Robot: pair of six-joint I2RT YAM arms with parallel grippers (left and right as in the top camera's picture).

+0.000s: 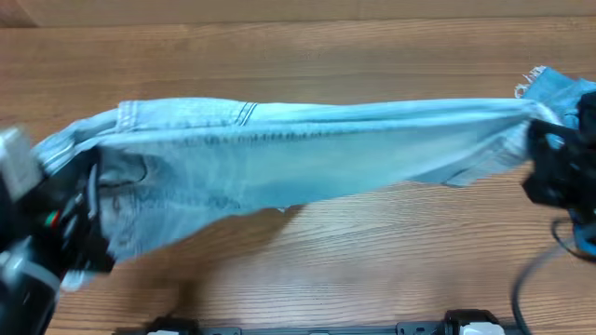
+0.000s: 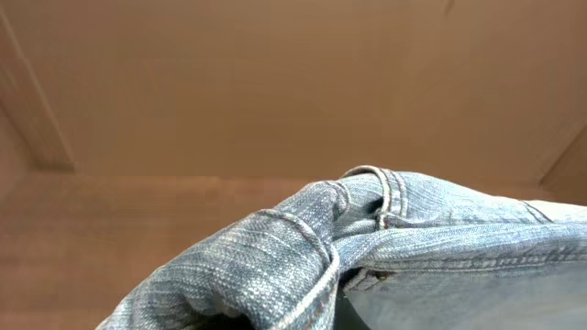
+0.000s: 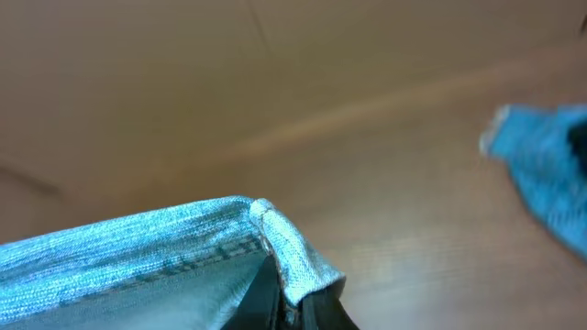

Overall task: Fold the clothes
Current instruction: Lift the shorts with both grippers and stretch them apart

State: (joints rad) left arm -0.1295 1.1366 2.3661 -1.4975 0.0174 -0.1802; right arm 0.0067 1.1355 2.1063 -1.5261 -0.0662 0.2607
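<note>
Raised close under the overhead camera, the left gripper (image 1: 86, 191) is clamped on the waistband end of the pale jeans (image 1: 307, 154). The lower part of its wrist view is filled with bunched denim and stitched seams, which hide the fingers. From there the jeans stretch taut across to the right gripper (image 1: 545, 149), whose dark fingers (image 3: 266, 298) are pinched together on a folded hem corner. The jeans hang off the wooden table (image 1: 372, 261), sagging low at the left end. A darker denim piece (image 1: 559, 88) with a frayed white edge lies on the table just beyond the right gripper.
</note>
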